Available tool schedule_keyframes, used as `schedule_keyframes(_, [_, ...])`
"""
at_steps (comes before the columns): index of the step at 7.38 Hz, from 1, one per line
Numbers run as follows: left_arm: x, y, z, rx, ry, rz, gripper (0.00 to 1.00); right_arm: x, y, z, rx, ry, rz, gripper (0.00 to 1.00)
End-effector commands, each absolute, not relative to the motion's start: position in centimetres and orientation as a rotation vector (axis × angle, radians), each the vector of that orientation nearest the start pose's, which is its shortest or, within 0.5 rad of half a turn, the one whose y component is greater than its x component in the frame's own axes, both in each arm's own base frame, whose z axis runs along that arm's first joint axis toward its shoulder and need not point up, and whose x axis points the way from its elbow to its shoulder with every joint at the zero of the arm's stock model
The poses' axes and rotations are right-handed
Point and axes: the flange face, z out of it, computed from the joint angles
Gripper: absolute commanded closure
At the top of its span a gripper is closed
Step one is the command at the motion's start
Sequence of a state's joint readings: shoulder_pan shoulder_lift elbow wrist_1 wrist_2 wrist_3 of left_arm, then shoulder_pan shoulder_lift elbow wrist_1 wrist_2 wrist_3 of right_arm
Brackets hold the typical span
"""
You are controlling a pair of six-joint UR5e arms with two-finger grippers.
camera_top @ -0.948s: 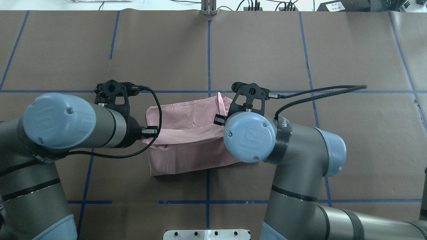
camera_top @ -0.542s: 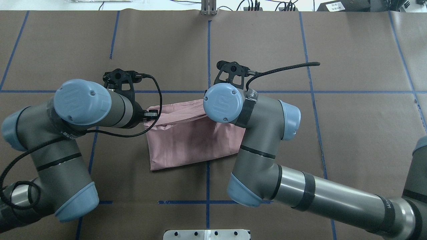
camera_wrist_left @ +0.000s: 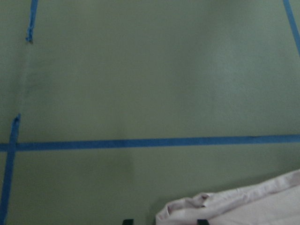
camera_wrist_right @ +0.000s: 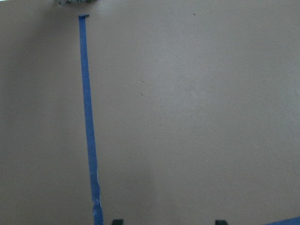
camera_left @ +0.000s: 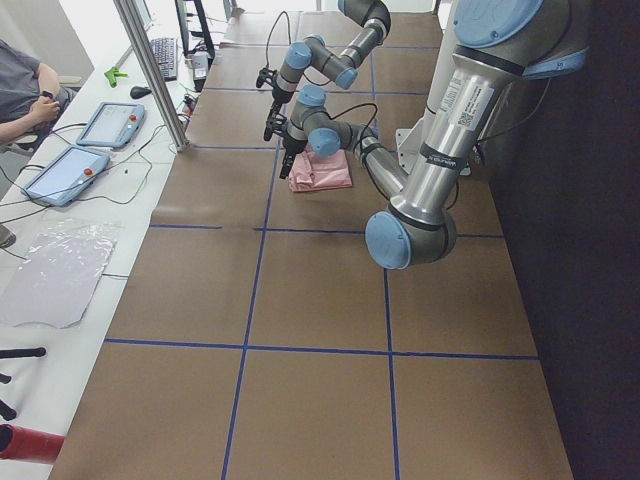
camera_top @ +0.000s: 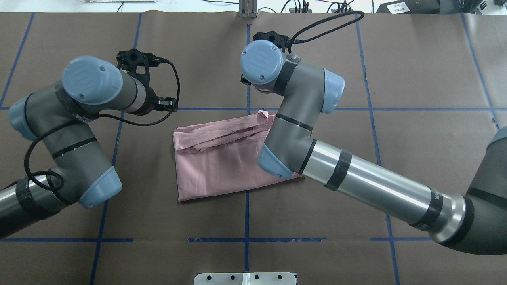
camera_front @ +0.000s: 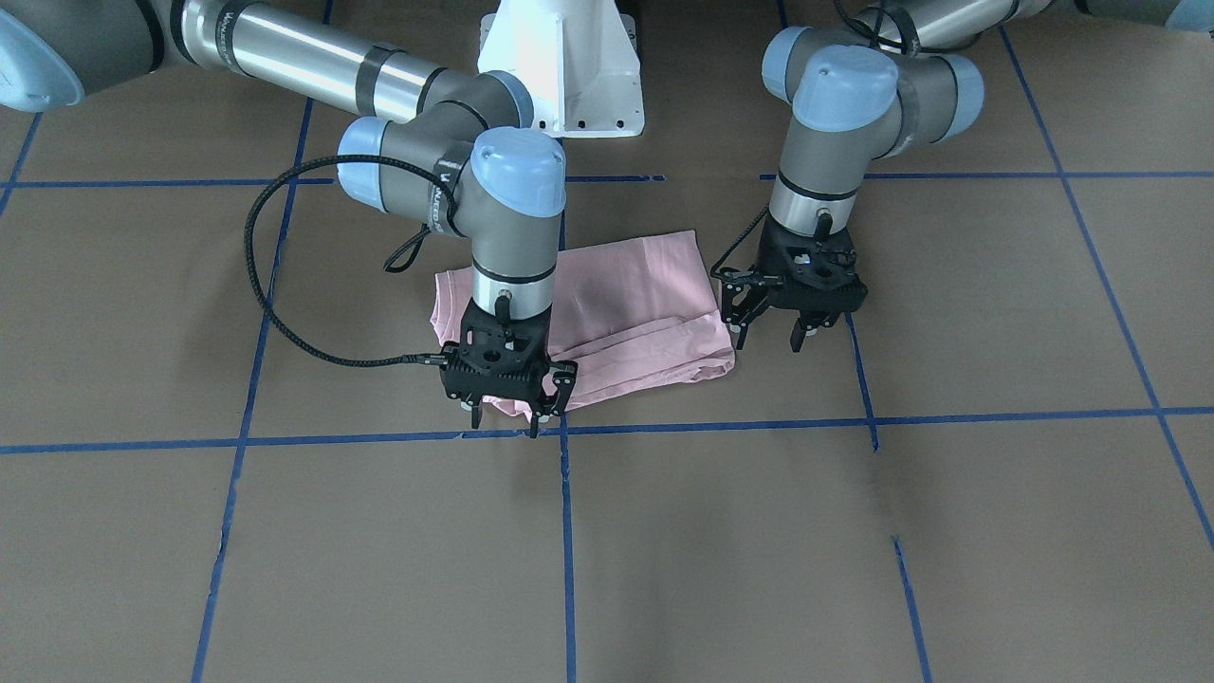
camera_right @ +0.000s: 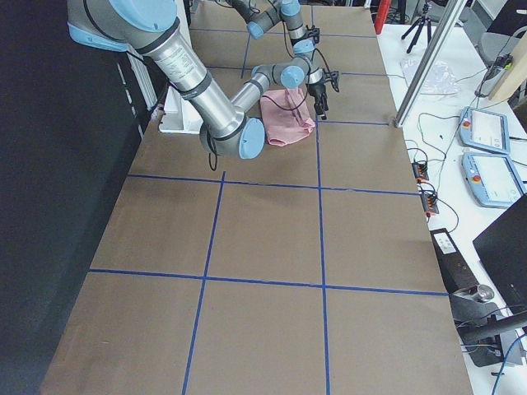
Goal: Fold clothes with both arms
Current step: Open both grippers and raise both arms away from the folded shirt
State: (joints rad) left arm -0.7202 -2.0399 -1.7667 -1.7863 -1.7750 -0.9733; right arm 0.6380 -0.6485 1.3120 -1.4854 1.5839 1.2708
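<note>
Evidently both pincers have let go: half a second ago they were down at the far edge of the T-shirt, and now they have moved off beyond it. The left pincer hangs with its fingers spread and empty just off the shirt's left end. The right pincer is likewise spread, with only bare counter showing between its tips in its wrist view. I read that as one fold laid and released.

The shirt lies mid-counter as a flattened rectangle, with a doubled band along its far edge. Its long axis runs side to side between the arms, the right end angled slightly away from the robot. Collar and print are hidden, so I cannot tell its heading.
</note>
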Motion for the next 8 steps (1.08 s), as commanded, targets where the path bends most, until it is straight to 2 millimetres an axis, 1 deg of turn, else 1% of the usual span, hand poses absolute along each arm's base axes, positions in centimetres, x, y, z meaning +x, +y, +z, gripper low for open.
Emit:
schedule_keyframes(1, [36.0, -53.4, 27.9, 0.408, 0.835, 0.069, 0.0, -51.1, -61.4, 18.0, 0.273, -0.712, 0.226, 0.0])
schedule_keyframes(2, [33.7, -54.5, 27.7, 0.434, 0.832, 0.103, 0.0, -48.4, -63.1, 18.6, 0.256, -0.726, 0.176, 0.0])
schedule_keyframes(3, [29.2, -55.8, 27.2, 0.488, 0.827, 0.171, 0.0, -43.3, -64.9, 20.8, 0.248, -0.737, 0.125, 0.0])
schedule_keyframes(4, [23.5, -57.4, 29.0, 0.508, 0.776, 0.246, 0.0, -36.2, -65.9, 24.8, 0.257, -0.75, 0.033, 0.0])
schedule_keyframes(5, [17.8, -59.1, 30.3, 0.531, 0.678, 0.319, 0.0, -28.0, -66.5, 29.9, 0.272, -0.746, -0.042, 0.0])
schedule_keyframes(6, [10.8, -60.6, 31.8, 0.543, 0.581, 0.376, 0.0, -18.9, -67.2, 35.6, 0.284, -0.733, -0.114, 0.0])
schedule_keyframes(7, [3.8, -60.8, 35.1, 0.53, 0.539, 0.398, 0.0, -10.8, -67.4, 41.2, 0.3, -0.686, -0.17, 0.0])
schedule_keyframes(8, [-2.8, -59.7, 39.8, 0.483, 0.57, 0.331, 0.0, -4.2, -66.8, 44.8, 0.269, -0.639, -0.209, 0.0])
